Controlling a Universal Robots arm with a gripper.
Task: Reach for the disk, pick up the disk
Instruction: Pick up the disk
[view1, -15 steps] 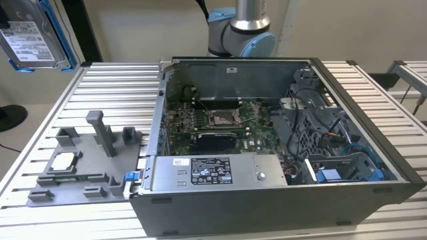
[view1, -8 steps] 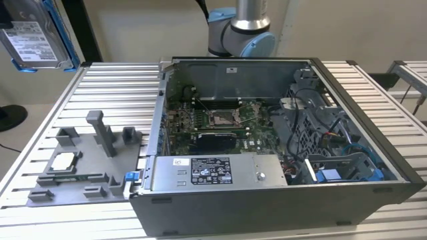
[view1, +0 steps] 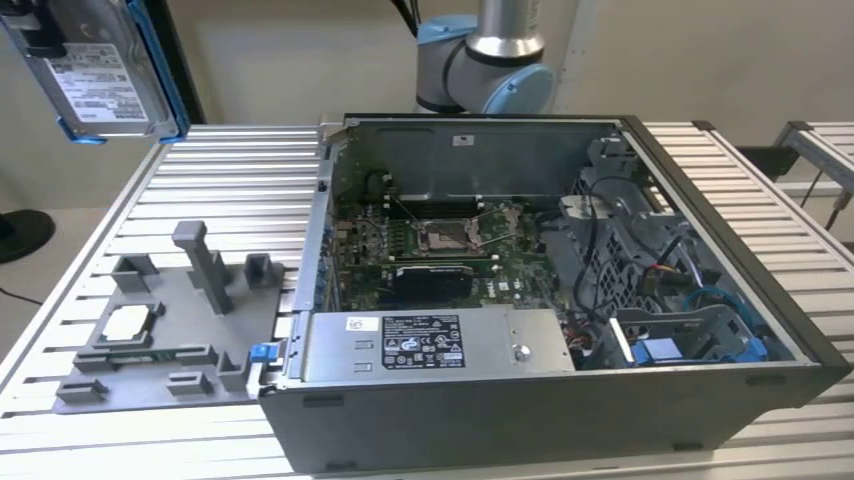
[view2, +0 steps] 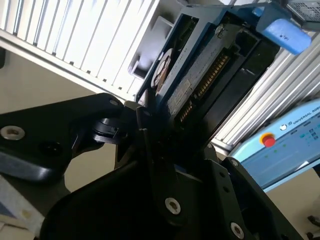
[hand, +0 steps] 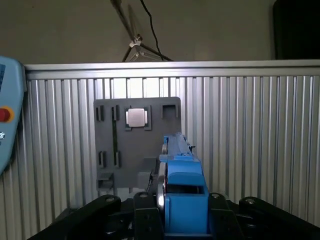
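We note the pincer (hand: 181, 205) clamped on the disk (view1: 100, 85), which stands edge-on between its fingers and well above the slatted desk (hand: 250, 140), with the grey holder plate (hand: 135, 150) and its small square chip (hand: 136, 117) below the pincer.

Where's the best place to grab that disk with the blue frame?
Pinch the disk by its two broad flat faces near one end, coming in over its thin edge. It is slim, so it fits between fingers easily; the gripper holds it that way now.
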